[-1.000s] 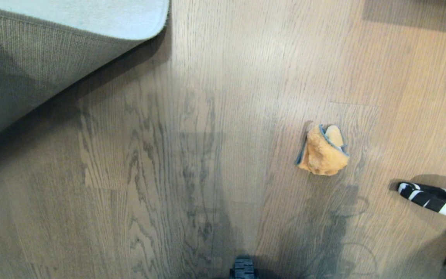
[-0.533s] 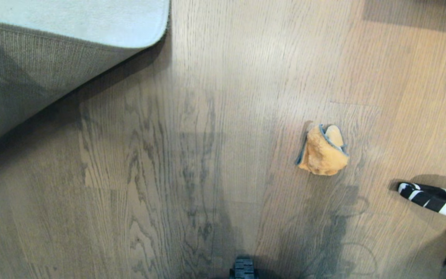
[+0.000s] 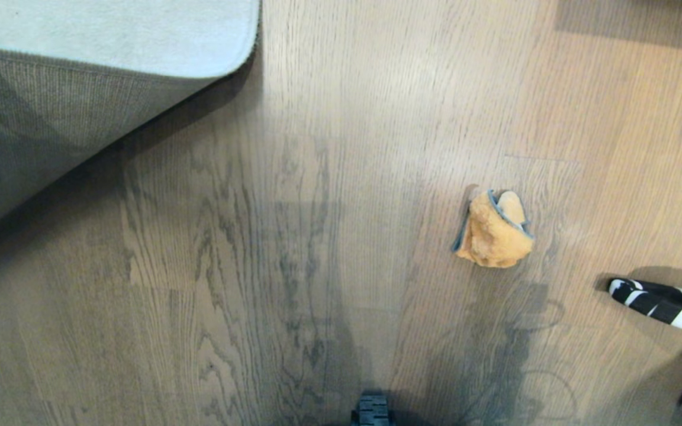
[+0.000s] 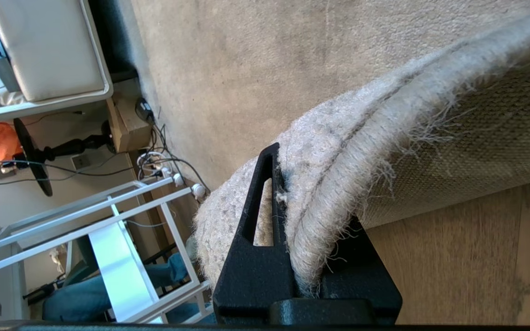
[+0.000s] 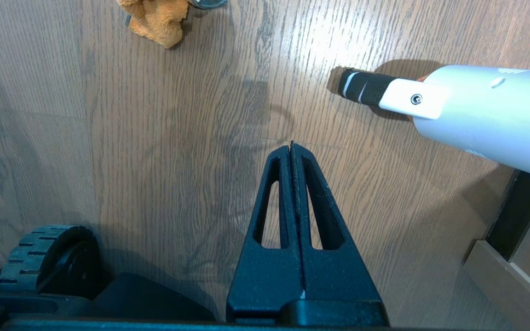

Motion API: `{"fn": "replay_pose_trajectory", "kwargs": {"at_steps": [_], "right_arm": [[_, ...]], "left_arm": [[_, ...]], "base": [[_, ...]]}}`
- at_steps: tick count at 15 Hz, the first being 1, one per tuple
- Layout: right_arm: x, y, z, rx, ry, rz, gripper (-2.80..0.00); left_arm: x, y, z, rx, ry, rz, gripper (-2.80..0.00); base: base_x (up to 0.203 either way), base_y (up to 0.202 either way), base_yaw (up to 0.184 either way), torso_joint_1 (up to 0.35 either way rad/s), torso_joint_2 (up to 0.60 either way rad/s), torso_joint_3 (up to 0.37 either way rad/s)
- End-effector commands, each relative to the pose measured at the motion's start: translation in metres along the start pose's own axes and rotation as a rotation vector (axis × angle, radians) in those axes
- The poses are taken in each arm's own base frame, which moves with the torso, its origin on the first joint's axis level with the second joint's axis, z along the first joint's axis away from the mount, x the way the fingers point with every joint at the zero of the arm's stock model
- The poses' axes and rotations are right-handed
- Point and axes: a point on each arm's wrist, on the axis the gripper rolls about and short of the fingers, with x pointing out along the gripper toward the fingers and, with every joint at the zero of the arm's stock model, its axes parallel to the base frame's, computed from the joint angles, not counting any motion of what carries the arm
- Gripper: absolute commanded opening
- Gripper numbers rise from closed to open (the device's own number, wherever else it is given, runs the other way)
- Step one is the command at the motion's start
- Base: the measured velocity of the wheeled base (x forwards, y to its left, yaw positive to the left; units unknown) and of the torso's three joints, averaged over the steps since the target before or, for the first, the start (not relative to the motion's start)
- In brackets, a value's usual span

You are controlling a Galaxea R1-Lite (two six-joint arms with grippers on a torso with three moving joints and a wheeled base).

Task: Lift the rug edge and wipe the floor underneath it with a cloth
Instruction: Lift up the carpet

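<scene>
With my left gripper (image 4: 292, 216) clamped on it, I've drawn the rug edge (image 3: 157, 89) a little nearer to me. A slightly narrower strip of the floor (image 3: 157, 177) beside it now lies bare.

Black slotted triangular fingers (image 5: 265, 220), white arm casing (image 5: 490, 115)

A home living room: rug (image 4: 256, 69), plank floor (image 3: 329, 236) (cables (image 4: 164, 161) trailing by furniture).

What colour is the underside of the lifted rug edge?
Tan-brown, coarse woven backing on the rug edge, under the pale grey-beige pile; the head view shows it best.
</scene>
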Motion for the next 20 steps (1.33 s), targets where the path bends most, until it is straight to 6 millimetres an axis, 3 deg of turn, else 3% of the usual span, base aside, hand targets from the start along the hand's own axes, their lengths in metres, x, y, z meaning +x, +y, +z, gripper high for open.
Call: {"fn": "replay_pose_trajectory", "kwargs": {"at_steps": [1,11,20], "right_arm": [[0.0,0.0,0.0,0.0,-0.001,0.0,-2.8],[0.0,0.0,0.0,0.0,-0.001,0.0,-2.8],[0.0,0.0,0.0,0.0,-0.001,0.0,-2.8]], "left_arm": [[0.002,-0.007,-0.002,0.013,0.011,-0.006,-2.8],[-0.004,-0.011,-0.017,0.05,0.032,-0.024,-2.8],[-0.005,-0.01,-0.018,0.042,0.028,-0.025,-2.8]], "base": [[0.0,0.0,0.0,0.0,0.0,0.0],[0.0,0.0,0.0,0.0,0.0,0.0],[0.0,0.0,0.0,0.0,0.0,0.0]]}}
